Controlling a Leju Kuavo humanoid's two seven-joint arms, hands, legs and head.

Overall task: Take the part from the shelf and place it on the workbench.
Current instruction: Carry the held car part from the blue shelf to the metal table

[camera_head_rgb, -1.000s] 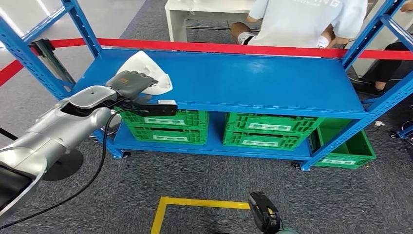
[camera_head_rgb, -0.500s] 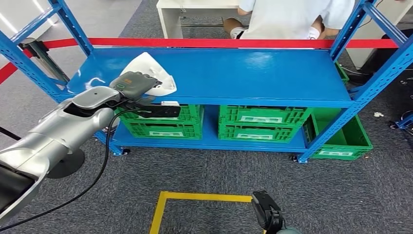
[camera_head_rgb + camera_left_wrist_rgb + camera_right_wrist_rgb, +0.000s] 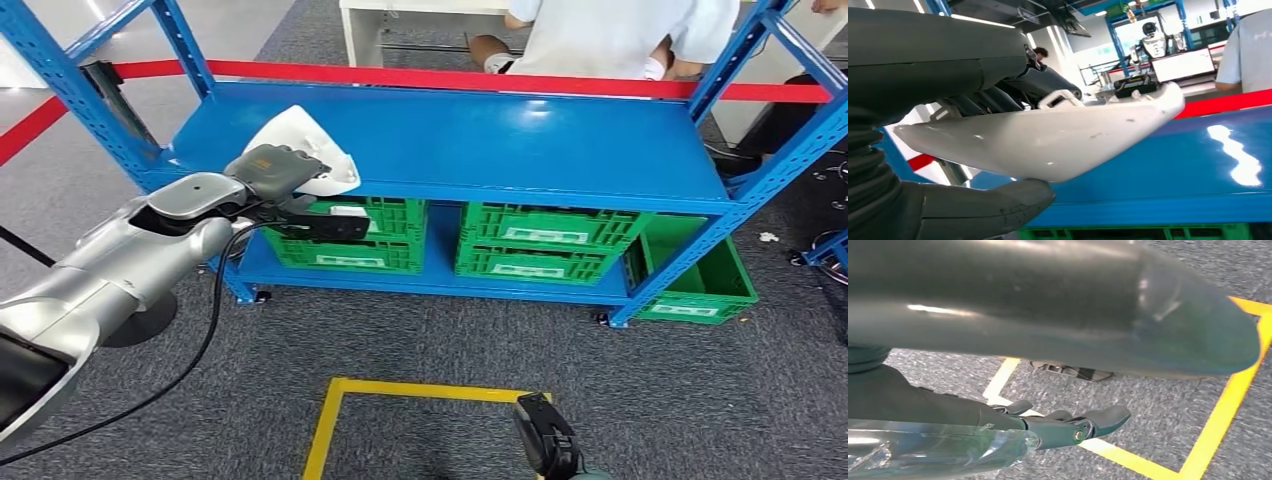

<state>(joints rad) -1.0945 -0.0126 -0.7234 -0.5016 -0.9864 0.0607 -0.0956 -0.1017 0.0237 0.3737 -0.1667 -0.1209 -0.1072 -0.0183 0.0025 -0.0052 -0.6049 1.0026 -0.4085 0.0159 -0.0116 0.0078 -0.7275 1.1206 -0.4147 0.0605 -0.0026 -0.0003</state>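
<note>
Between frames the whole view has shifted slightly, a camera move, while the left hand (image 3: 272, 170) still grips the white part (image 3: 305, 150) at the front left edge of the blue shelf (image 3: 500, 150). Thumb below and fingers (image 3: 998, 97) above clamp the part (image 3: 1048, 142), just above the shelf surface (image 3: 1198, 160). Right hand (image 3: 1068, 427) hangs over grey floor (image 3: 1158, 405) with yellow tape (image 3: 1220, 427), fingers loosely extended, holding nothing. Green crates (image 3: 540, 245) sit below.
</note>
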